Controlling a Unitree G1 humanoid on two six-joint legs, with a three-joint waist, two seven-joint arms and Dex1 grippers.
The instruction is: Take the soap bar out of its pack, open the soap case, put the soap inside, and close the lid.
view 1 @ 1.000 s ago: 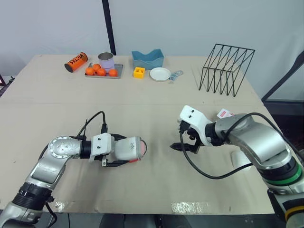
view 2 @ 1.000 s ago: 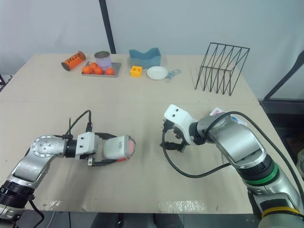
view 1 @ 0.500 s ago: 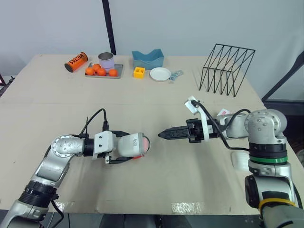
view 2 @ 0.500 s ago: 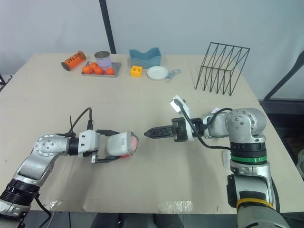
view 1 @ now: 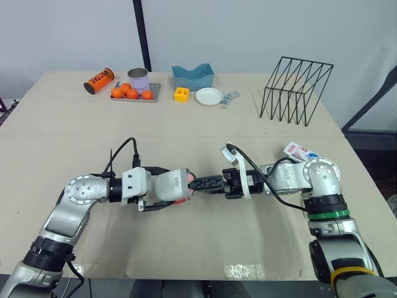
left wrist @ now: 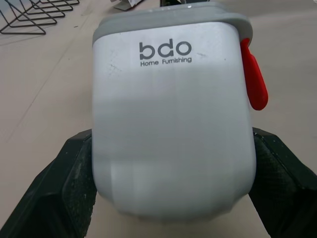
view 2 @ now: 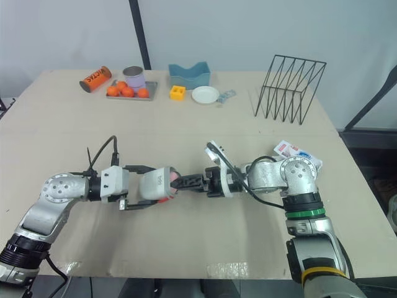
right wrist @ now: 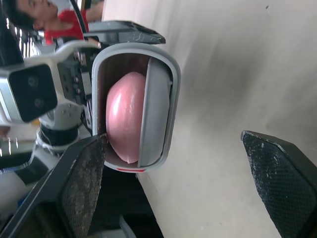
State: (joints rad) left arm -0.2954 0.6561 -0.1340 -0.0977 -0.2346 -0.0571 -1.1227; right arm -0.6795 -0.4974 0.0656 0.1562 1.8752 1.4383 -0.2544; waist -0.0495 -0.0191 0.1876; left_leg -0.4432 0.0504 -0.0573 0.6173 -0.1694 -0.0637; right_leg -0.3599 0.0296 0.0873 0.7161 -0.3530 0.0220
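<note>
The white and grey soap case (view 1: pixel 170 187) lies on its side just above the table, with my left gripper (view 1: pixel 162 194) shut on it; black fingers (left wrist: pixel 74 173) flank its body (left wrist: pixel 173 124), and a red clasp (left wrist: pixel 253 82) shows at one edge. Its mouth faces my right gripper (view 1: pixel 195 185). The pink soap bar (right wrist: pixel 124 116) sits inside, and a grey lid (right wrist: pixel 156 114) stands partly across it. My right gripper is open, level with the table, its tips at the case mouth. The empty soap pack (view 2: pixel 296 151) lies at the right, behind my right arm.
Along the far edge stand a black wire rack (view 1: pixel 296 90), a blue holder (view 1: pixel 193 77), a white dish (view 1: pixel 209 96), a yellow block (view 1: pixel 181 94), a tray of oranges with a cup (view 1: pixel 133 93) and an orange can (view 1: pixel 99 81). A person in red (right wrist: pixel 47 20) appears behind.
My right gripper swung from pointing down to level and reached left until its tips met the case mouth. The left gripper raised the case a little and shifted it right.
</note>
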